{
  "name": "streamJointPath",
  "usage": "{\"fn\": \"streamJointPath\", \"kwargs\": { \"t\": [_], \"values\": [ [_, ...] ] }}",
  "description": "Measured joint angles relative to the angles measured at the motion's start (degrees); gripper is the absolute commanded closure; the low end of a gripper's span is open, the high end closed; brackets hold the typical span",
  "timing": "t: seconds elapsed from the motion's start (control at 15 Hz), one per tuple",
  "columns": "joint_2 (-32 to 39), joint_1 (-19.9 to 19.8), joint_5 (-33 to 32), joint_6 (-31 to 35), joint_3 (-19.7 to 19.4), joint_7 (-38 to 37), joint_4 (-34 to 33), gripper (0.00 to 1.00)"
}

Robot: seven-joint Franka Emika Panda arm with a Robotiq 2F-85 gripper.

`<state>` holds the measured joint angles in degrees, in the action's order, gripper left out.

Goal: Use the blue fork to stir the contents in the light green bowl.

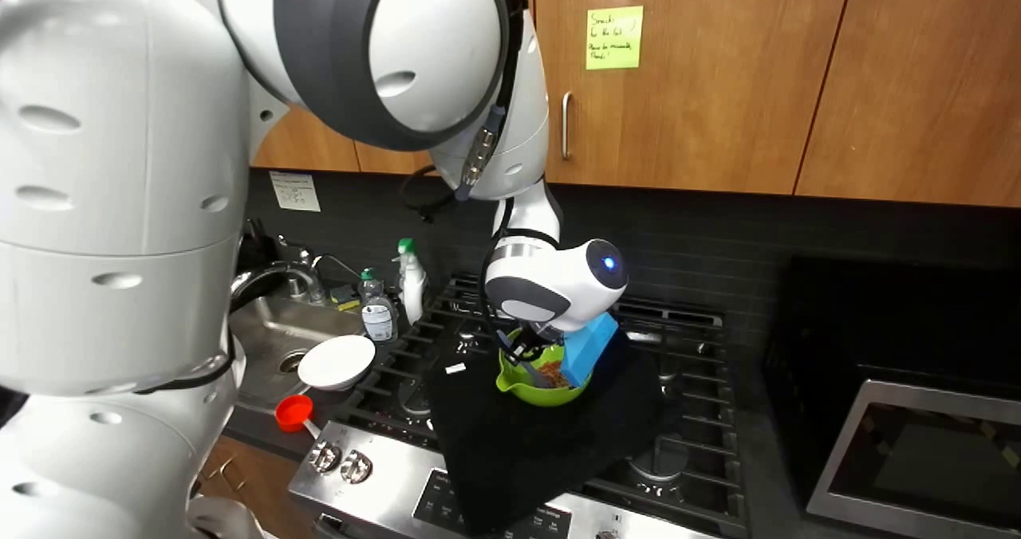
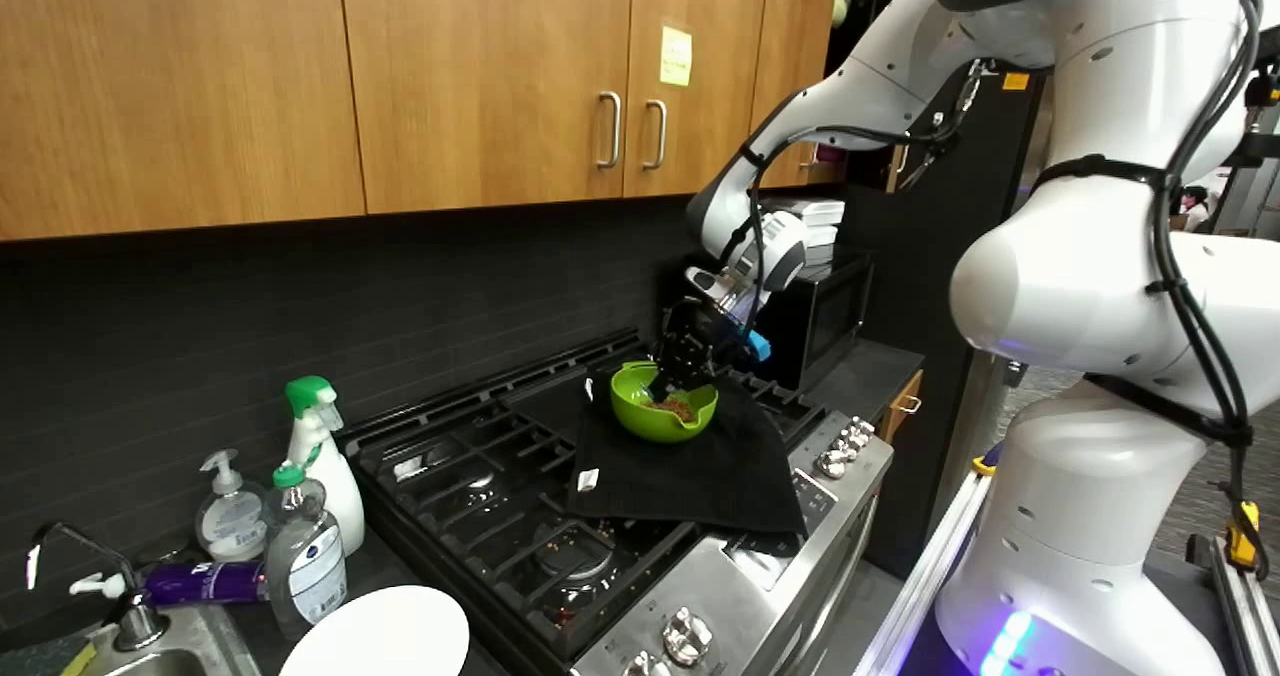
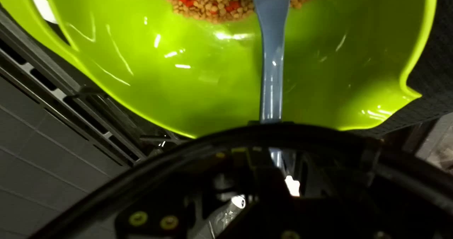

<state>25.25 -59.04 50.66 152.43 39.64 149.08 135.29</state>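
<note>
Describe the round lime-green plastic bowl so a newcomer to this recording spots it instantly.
Find the steel-fronted black gas stove. On it lies a black cloth, and on that stands the round lime-green plastic bowl. Its bright colour and pouring lip set it apart from the round white dish beside the stove.

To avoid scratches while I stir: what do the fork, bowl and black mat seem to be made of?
Blue fork: likely smooth plastic, evenly coloured with a soft sheen.
Light green bowl: probably glossy plastic, with sharp highlights and a thin rim.
Black mat: possibly matte fabric, dull and finely textured in the wrist view, though rubber is possible.
</note>
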Motion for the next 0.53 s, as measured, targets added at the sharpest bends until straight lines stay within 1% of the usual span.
{"fn": "streamJointPath", "kwargs": {
  "t": [0.27, 0.53],
  "values": [
    [-0.01, 1.08, -0.97, 2.47, 2.92, 0.0, 1.82, 0.95],
    [0.08, 2.53, -3.73, 3.66, 3.6, -0.03, 2.08, 0.95]
  ]
}}
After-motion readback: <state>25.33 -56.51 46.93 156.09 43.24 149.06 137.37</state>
